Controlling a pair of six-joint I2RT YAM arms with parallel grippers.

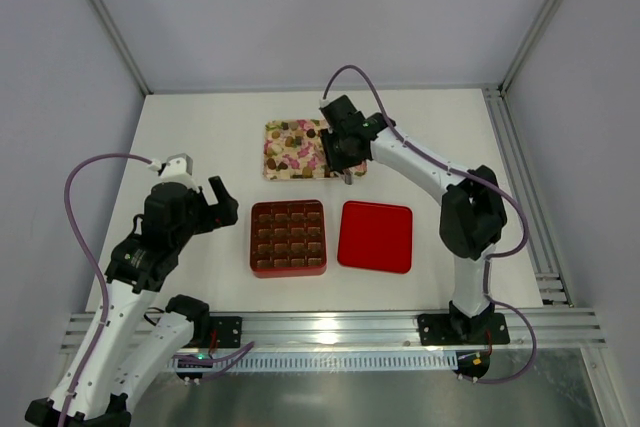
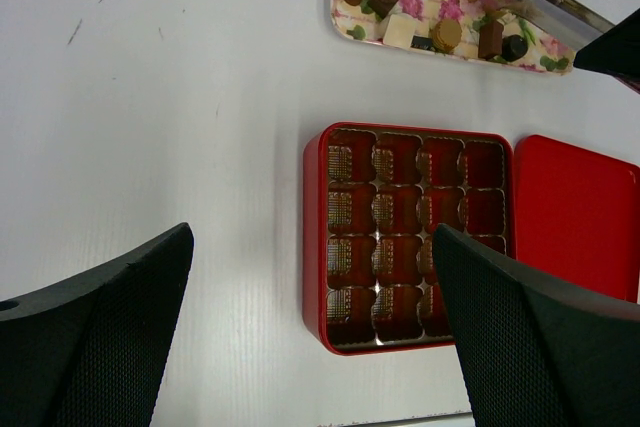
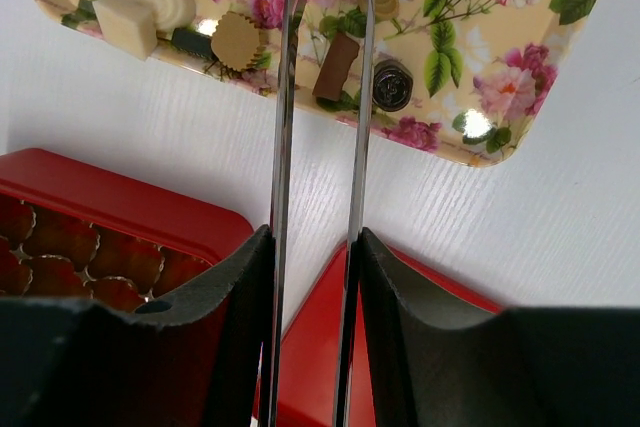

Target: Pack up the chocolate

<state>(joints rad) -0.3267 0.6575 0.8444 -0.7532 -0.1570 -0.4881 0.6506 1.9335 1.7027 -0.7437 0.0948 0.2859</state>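
Here the chocolate [image 1: 291,146] lies on the floral tray [image 1: 268,173], which sits in the middle of the bench [image 1: 190,127] toward its far edge. The pieces are small: a whitish square [image 3: 125,25], a tan round one [image 3: 238,40], a dark bar [image 3: 337,65] and a dark round one [image 3: 392,84] lie along the tray's near side, and more lie further in.

The right gripper [image 1: 345,152] hangs above the right part of the tray. Its two fingers are pressed on the metal tongs [image 3: 283,97], one on each blade, and the blades run side by side with a narrow gap between them. Their tips are over the tray, but whether they hold a piece cannot be seen.

The red box [image 1: 252,242] with its brown insert [image 1: 288,235] stands nearer to the front edge of the bench, in the middle. The red lid [image 1: 376,236] lies flat just beside the box, on its right.

The left gripper [image 1: 224,203] hovers left of the box, toward the left edge of the bench. Its fingers are spread wide and touch nothing.
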